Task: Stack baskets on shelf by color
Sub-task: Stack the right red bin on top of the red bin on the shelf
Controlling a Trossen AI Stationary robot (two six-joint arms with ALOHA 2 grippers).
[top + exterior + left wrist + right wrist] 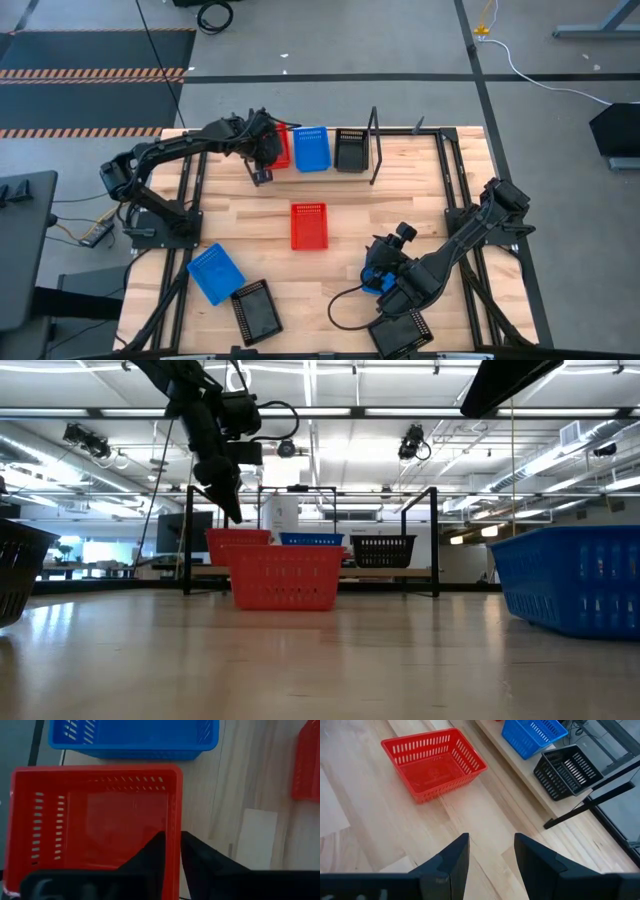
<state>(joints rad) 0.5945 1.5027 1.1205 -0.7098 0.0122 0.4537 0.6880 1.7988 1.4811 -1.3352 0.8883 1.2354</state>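
My left gripper (263, 160) is at the left end of the shelf (330, 176) by the table's far edge, shut on a red basket (95, 815). That basket (282, 150) stands on the shelf beside a blue basket (311, 148) and a black basket (350, 150). In the low view its rim (238, 533) shows slightly higher than theirs. A second red basket (308, 225) sits at mid-table. My right gripper (491, 852) hangs open over bare wood on the near right (380, 255), pointing toward that basket (434, 762). My left gripper pinches the red basket's side wall (173, 840), one finger (152, 852) inside the basket and the other (195, 855) outside. The fingers come from above, pointing down. The basket stays upright on the shelf next to the blue one (135, 737).
A blue basket (215, 272) and a black basket (256, 310) lie near the table's near left corner. Another blue basket (374, 283) is partly under my right arm, and a black one (403, 335) is at the near edge. Black wire uprights (375, 145) stand at the shelf's ends.
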